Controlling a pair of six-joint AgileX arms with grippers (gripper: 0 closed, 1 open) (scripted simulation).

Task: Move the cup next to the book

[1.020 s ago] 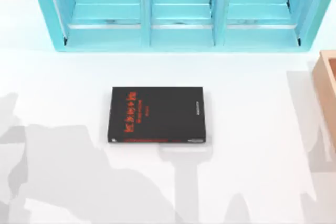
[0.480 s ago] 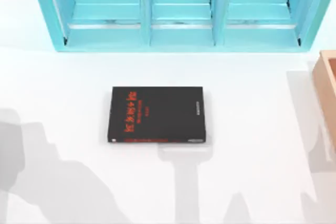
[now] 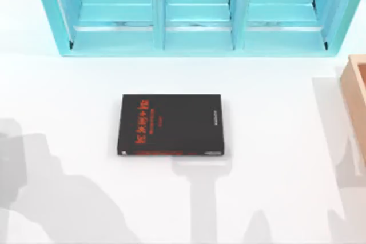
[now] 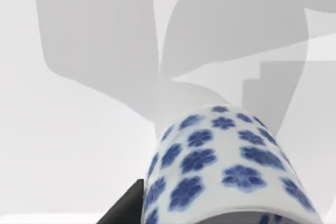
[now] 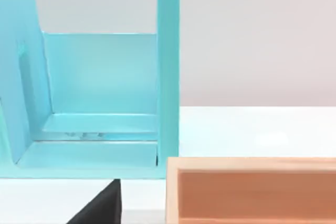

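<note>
the left pincer (image 4: 131, 211) seems to be pinching the cup (image 4: 226, 166) above bare counter (image 3: 274, 198). its shadow has slid left since a second ago, away from the book (image 3: 171, 124) mid-counter; placement remains undone.

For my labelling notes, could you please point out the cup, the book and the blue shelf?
cup (image 4: 226, 166), left wrist view, patterned outer wall.
book (image 3: 171, 124), top view, cover's middle.
blue shelf (image 3: 197, 38), top view, front ledge.
</note>
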